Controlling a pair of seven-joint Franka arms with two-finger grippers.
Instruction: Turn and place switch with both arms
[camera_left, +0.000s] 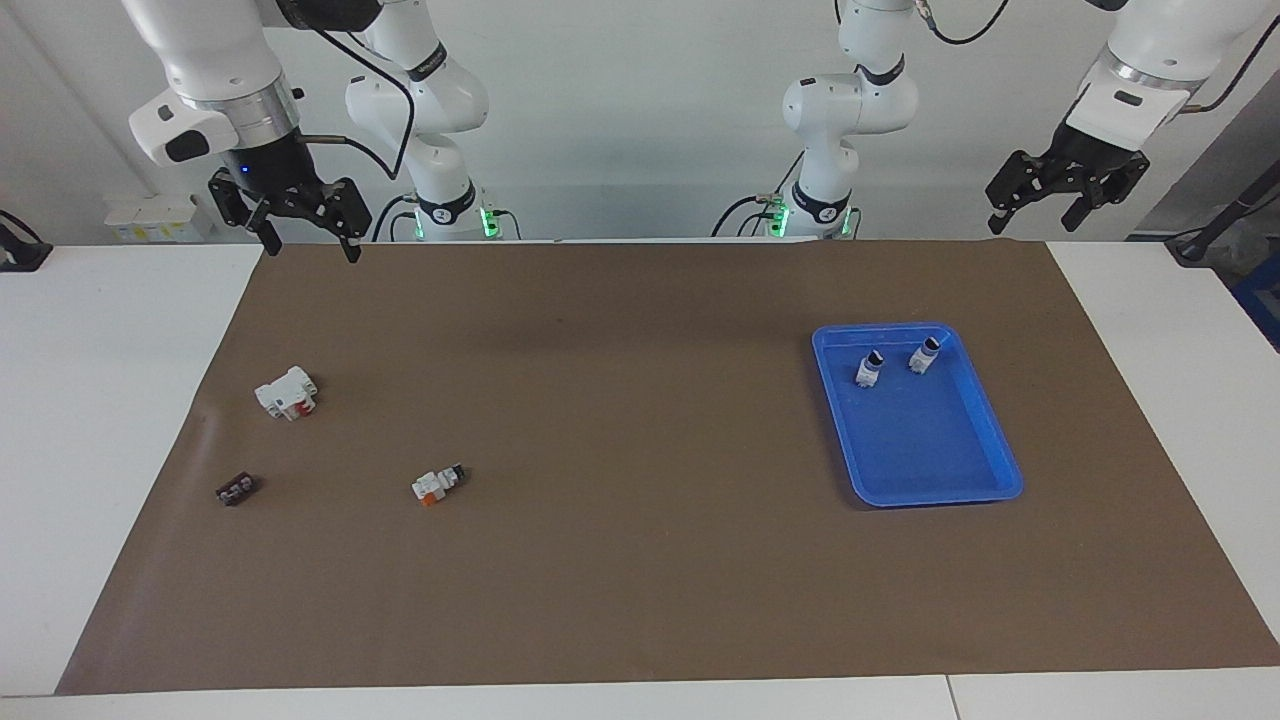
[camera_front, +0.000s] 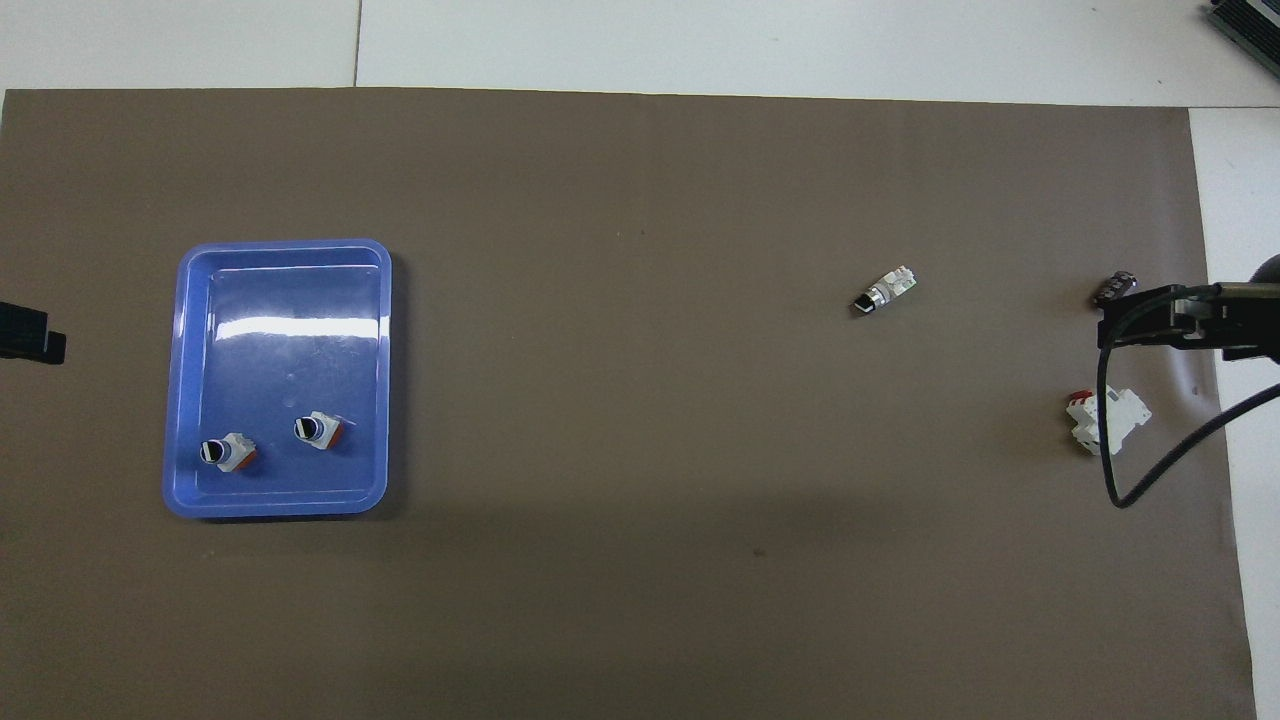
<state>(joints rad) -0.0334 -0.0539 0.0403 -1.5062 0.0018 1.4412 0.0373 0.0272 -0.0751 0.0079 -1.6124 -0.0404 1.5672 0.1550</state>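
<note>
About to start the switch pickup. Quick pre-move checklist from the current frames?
1. Switch lying alone on the brown mat, nothing touching it: ok.
2. Right end effector open, empty, raised over the mat's edge at its own end: ok.
3. Left end effector open, empty, raised off the mat's corner at its end: ok.
4. Blue tray has bare floor; two upright switches stand at the robots' end of it: ok.
5. White block with red parts and small dark part lie apart from the switch: ok.
6. Which switch face is up: cannot tell.
</note>
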